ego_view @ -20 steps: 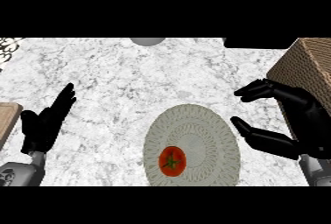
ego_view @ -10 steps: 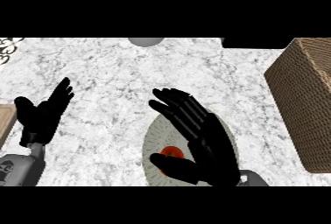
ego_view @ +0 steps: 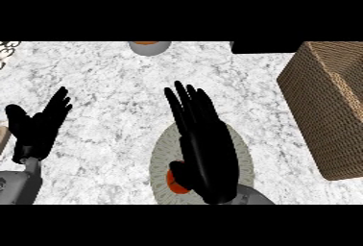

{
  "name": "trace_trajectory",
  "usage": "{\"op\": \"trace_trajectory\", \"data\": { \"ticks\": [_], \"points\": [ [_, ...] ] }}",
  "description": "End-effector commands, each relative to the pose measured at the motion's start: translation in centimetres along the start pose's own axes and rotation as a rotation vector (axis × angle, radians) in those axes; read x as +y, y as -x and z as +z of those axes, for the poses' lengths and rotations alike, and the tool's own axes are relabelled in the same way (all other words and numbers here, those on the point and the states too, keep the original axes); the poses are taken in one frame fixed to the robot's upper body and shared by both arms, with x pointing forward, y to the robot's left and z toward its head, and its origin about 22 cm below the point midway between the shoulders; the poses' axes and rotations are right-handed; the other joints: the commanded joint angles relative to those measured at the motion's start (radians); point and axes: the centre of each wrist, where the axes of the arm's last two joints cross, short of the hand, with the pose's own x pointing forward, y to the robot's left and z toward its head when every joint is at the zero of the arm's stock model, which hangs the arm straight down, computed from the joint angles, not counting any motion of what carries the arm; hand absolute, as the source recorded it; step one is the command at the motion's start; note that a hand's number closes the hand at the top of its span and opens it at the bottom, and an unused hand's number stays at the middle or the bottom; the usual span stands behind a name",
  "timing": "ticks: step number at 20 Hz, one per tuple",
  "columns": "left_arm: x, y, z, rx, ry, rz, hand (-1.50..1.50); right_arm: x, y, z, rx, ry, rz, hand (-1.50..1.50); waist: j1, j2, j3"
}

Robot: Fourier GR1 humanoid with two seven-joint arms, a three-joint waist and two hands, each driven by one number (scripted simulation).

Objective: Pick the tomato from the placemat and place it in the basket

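Observation:
A red tomato (ego_view: 174, 181) lies on a round grey-green placemat (ego_view: 160, 154) near the counter's front edge; only its left side shows. My right hand (ego_view: 205, 149) hangs over the placemat with fingers straight, pointing away from me, and covers most of the tomato. Its thumb sits beside the tomato. A tall woven basket (ego_view: 328, 103) stands at the right edge of the counter, apart from the hand. My left hand (ego_view: 37, 126) rests open at the left, fingers up.
A grey bowl (ego_view: 150, 46) with something orange inside sits at the counter's back edge. A dark object (ego_view: 262, 46) lies at the back right, beside the basket. A brown thing (ego_view: 3, 139) shows at the far left edge.
My right hand has swung from the right side, near the basket, over onto the placemat and now covers the tomato. The view has shifted slightly. The left hand has barely moved.

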Motion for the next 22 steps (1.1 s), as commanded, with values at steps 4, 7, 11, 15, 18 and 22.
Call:
{"op": "trace_trajectory", "data": {
  "ticks": [4,7,11,15,18,22],
  "points": [
    [-0.5,0.2,0.2,0.009,0.027,0.002,0.00,-4.5,-4.5,0.2,0.246,-0.012,0.246,-1.50,0.018,0.006,0.006],
    [0.5,-0.7,-0.4,-0.013,0.011,0.026,0.00,-5.2,-4.3,0.9,0.299,-0.188,0.263,-1.50,0.021,0.016,0.007],
    [0.0,-0.2,-0.2,-0.013,0.017,0.028,0.00,-6.4,-4.8,2.9,0.290,-0.276,0.221,-1.50,0.021,0.016,0.008],
    [-0.2,-0.6,-0.7,-0.010,0.008,0.018,0.00,-8.6,-4.9,4.6,0.280,-0.282,0.124,-1.50,0.013,0.020,0.008],
    [1.8,-1.3,-0.7,-0.011,0.007,0.013,0.00,-9.9,-4.8,6.5,0.256,-0.280,0.065,-1.50,0.014,0.020,0.009],
    [0.4,-0.3,-0.4,-0.011,0.000,0.022,0.00,-12.1,-4.2,9.2,0.234,-0.183,-0.010,-1.50,0.011,0.021,0.010]
  ]
}}
